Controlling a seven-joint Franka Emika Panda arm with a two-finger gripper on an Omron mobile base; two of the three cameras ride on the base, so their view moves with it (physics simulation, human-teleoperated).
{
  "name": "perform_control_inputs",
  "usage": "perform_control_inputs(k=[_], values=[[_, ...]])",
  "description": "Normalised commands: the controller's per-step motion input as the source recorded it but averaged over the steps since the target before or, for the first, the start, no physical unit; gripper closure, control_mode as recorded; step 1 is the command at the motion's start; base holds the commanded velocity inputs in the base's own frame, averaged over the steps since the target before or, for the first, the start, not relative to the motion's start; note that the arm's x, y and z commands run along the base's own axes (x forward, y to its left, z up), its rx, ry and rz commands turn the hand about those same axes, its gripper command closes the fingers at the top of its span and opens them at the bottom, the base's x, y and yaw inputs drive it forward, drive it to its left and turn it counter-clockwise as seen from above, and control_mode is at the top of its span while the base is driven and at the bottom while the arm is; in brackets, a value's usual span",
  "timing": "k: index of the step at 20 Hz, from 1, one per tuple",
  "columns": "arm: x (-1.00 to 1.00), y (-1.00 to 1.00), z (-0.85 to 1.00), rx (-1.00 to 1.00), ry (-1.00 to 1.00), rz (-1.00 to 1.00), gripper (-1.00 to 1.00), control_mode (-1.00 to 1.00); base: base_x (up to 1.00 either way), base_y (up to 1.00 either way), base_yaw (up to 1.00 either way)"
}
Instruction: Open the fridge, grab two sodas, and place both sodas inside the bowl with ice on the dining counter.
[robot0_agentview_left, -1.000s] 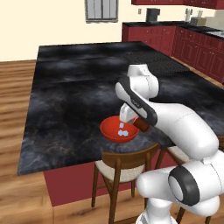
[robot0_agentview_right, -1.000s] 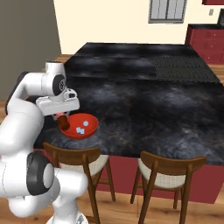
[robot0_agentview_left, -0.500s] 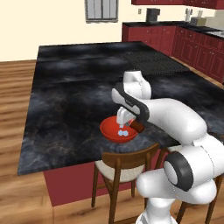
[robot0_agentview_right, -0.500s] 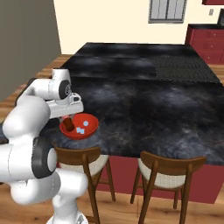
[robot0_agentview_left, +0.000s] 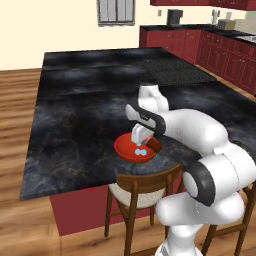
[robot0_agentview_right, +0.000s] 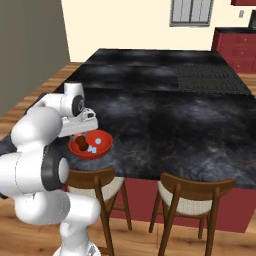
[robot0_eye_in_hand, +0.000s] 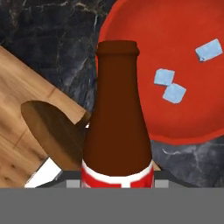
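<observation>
The dark brown bottle (robot0_eye_in_hand: 117, 113) with its red label sits in the claw (robot0_agentview_left: 141, 136), which is closed on the lower body around the label band, so the neck sticks out sideways across the line of the hand. In the hand view the mouth of the bottle points toward the rim of the red bowl (robot0_eye_in_hand: 131, 26), where 3 pale ice cubes (robot0_eye_in_hand: 169, 85) lie on the bowl floor; the bottle's long axis therefore runs from the claw toward the bowl's near edge, not yet over its middle. From the left base view the bottle shows as a dark shape (robot0_agentview_left: 153, 145) tilted at the right rim of the bowl (robot0_agentview_left: 125, 150), neck low, close above the glossy black surface (robot0_agentview_left: 75, 115) of the dining island. It looks rigid and smooth-walled, probably glass or hard plastic, so it should not deform under the grip but could slip or roll if let go on its side; the label band is the sensible place to hold, since the neck tapers and gives less purchase. It appears moderately heavy for its size if full. The bowl is shallow, so a bottle laid in it may rest against the rim and tip it. A wooden chair back (robot0_eye_in_hand: 54, 131) shows below the surface edge beside the bottle.
</observation>
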Motion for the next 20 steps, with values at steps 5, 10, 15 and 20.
perform_control_inputs(k=[5,10,15,20], values=[[0.29,0.0,-0.16,0.0,0.0,0.0,1.0,-1.0,0.0,0.0,0.0],[0.3,0.0,-0.2,-0.01,0.0,0.0,1.0,-1.0,0.0,0.0,0.0],[0.28,0.0,-0.26,-0.03,0.0,0.0,1.0,-1.0,0.0,0.0,0.0],[0.24,0.03,-0.26,-0.03,0.0,0.0,1.0,-1.0,0.0,0.0,0.0]])
